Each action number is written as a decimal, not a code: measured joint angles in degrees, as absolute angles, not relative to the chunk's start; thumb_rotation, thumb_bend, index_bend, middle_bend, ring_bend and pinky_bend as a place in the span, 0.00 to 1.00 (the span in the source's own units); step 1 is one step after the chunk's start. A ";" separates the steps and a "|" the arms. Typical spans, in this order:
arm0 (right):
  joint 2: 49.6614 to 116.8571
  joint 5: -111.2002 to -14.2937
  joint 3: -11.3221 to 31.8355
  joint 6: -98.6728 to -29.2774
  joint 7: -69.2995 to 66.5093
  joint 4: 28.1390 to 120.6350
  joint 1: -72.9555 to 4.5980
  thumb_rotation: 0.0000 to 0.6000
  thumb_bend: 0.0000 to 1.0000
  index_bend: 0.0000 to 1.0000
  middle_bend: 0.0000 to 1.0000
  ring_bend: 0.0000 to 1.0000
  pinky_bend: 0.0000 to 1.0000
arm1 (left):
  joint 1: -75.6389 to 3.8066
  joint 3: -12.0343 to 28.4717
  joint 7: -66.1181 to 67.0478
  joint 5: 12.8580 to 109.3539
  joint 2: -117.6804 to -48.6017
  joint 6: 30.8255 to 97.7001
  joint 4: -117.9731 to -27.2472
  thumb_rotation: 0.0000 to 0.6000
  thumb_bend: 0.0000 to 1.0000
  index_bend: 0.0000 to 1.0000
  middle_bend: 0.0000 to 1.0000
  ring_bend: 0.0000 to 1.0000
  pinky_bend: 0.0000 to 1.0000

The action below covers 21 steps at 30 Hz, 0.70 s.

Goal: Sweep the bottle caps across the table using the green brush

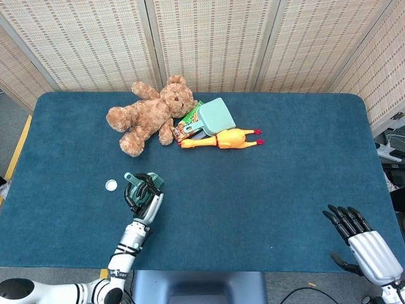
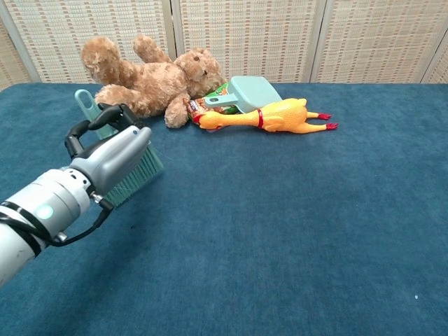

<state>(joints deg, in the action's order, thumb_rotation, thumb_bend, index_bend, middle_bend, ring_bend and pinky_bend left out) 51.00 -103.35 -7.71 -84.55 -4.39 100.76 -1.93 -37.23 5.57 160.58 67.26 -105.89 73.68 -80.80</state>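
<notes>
My left hand point(image 1: 144, 195) grips the green brush point(image 1: 154, 182) near the table's front left, its handle end pointing left and away. In the chest view the same hand point(image 2: 108, 155) holds the brush with the bristles point(image 2: 138, 176) slanting down to the cloth and the handle point(image 2: 87, 107) sticking up behind. A white bottle cap point(image 1: 111, 185) lies just left of the hand and apart from it. No green cap shows in either view. My right hand point(image 1: 362, 238) hovers at the front right corner, empty, with its fingers spread.
At the back of the blue table point(image 1: 285, 164) lie a brown teddy bear point(image 1: 149, 114), a pale green dustpan point(image 1: 215, 116), a snack packet point(image 1: 186, 125) and a yellow rubber chicken point(image 1: 221, 139). Wicker screens stand behind.
</notes>
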 measured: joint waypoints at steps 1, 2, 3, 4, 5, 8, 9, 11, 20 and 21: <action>51.02 -103.36 -7.71 -84.60 -4.31 100.79 -1.91 1.00 0.20 0.00 0.00 0.00 0.00 | -37.42 5.36 160.36 66.94 -106.10 73.72 -80.39 1.00 0.54 0.87 1.00 0.82 0.88; 51.03 -103.38 -7.70 -84.64 -4.26 100.80 -1.90 1.00 0.20 0.00 0.00 0.00 0.00 | -37.68 5.04 160.04 66.47 -106.37 73.78 -79.83 1.00 0.54 0.87 1.00 0.82 0.88; 51.04 -103.39 -7.71 -84.70 -4.18 100.83 -1.87 1.00 0.20 0.00 0.00 0.00 0.00 | -37.87 4.82 159.81 66.20 -106.55 73.86 -79.40 1.00 0.54 0.87 1.00 0.82 0.88; 51.04 -103.40 -7.72 -84.77 -4.13 100.85 -1.83 1.00 0.20 0.00 0.00 0.00 0.00 | -38.03 4.63 159.60 65.94 -106.72 73.98 -78.96 1.00 0.55 0.87 1.00 0.82 0.88; 51.05 -103.42 -7.73 -84.83 -4.07 100.86 -1.80 1.00 0.20 0.00 0.00 0.00 0.00 | -38.22 4.44 159.28 65.60 -106.90 74.15 -78.34 1.00 0.55 0.87 1.00 0.82 0.88; 51.06 -103.39 -7.72 -84.98 -3.93 100.87 -1.71 1.00 0.20 0.00 0.00 0.00 0.00 | -38.68 4.21 158.16 64.65 -107.21 74.53 -76.54 1.00 0.55 0.87 1.00 0.82 0.88; 51.07 -103.36 -7.71 -85.06 -3.92 100.87 -1.69 1.00 0.20 0.00 0.00 0.00 0.00 | -38.84 4.20 157.68 64.34 -107.25 74.59 -75.94 1.00 0.55 0.87 1.00 0.82 0.88; 51.08 -103.30 -7.68 -85.12 -3.87 100.85 -1.65 1.00 0.20 0.00 0.00 0.00 0.00 | -39.23 4.16 156.79 63.87 -107.30 74.73 -74.47 1.00 0.55 0.87 1.00 0.82 0.88; 51.07 -102.93 -7.50 -85.36 -3.74 100.91 -1.55 1.00 0.20 0.00 0.00 0.00 0.00 | -40.51 4.65 152.57 61.55 -107.75 75.62 -69.78 1.00 0.55 0.87 1.00 0.82 0.88; 51.05 -102.88 -7.47 -85.53 -3.75 100.91 -1.48 1.00 0.20 0.00 0.00 0.00 0.00 | -40.56 4.71 152.23 61.31 -107.79 75.70 -69.25 1.00 0.55 0.87 1.00 0.82 0.88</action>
<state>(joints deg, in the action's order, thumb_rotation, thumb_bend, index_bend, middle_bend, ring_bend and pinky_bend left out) 51.05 -102.88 -7.47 -85.53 -3.75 100.91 -1.48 -40.56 4.71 152.23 61.31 -107.79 75.70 -69.25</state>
